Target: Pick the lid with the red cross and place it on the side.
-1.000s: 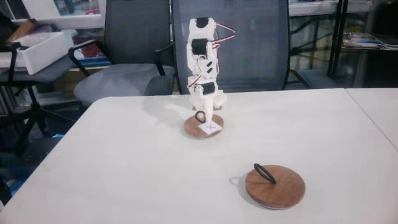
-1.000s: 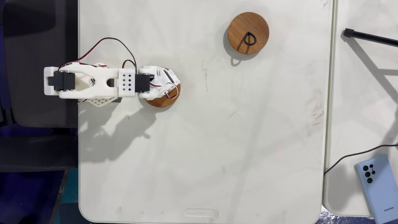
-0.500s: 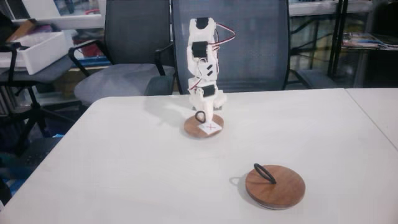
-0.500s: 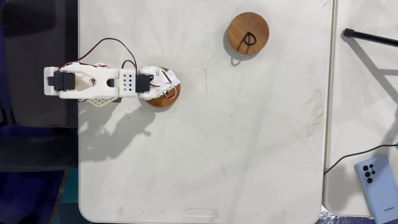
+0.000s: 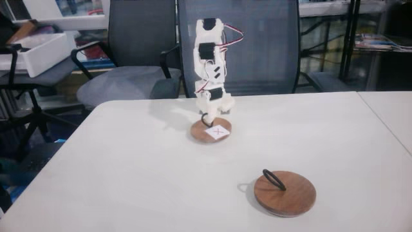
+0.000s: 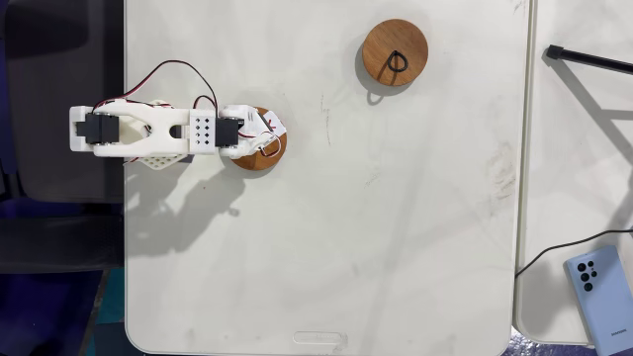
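Observation:
The lid with the red cross [image 5: 215, 135] lies flat on the white table near the arm's base; its white label with the red X faces the camera. In the top-down fixed view the lid [image 6: 253, 161] is partly covered by the arm. My gripper [image 5: 208, 118] points straight down over it, its fingers drawn in around the black ring handle. From above, the gripper [image 6: 267, 146] sits over the lid's left half. The lid is still resting on the table.
A larger plain wooden lid [image 5: 285, 192] with a black ring lies nearer the front, seen top right from above as the plain lid [image 6: 394, 52]. A phone [image 6: 597, 284] and a black rod [image 6: 588, 57] lie on the neighbouring table. Office chairs [image 5: 129, 58] stand behind.
The gripper's fingers have drawn closer together at the ring handle and cover less of the lid, so more wood and label show. The lid has not moved.

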{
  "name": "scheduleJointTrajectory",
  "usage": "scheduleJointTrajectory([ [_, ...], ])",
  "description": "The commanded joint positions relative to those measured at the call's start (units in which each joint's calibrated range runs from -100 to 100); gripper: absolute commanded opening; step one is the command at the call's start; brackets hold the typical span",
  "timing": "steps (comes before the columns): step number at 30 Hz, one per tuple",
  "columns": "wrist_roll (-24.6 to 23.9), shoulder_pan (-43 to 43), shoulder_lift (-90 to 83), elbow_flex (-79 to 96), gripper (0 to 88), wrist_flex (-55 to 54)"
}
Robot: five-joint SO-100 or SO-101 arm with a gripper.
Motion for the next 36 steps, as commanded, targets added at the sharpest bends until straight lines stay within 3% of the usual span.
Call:
scheduleJointTrajectory([
  [1,-0.23,0.22,-1.24,-0.75,0.1,-0.64],
  [21,-0.28,0.22,-1.33,-1.11,0.1,-0.55],
  [30,-1.26,-0.01,-1.33,-9.0,0.0,0.73],
  [36,-2.18,-0.01,-1.33,-19.16,0.0,11.76],
])
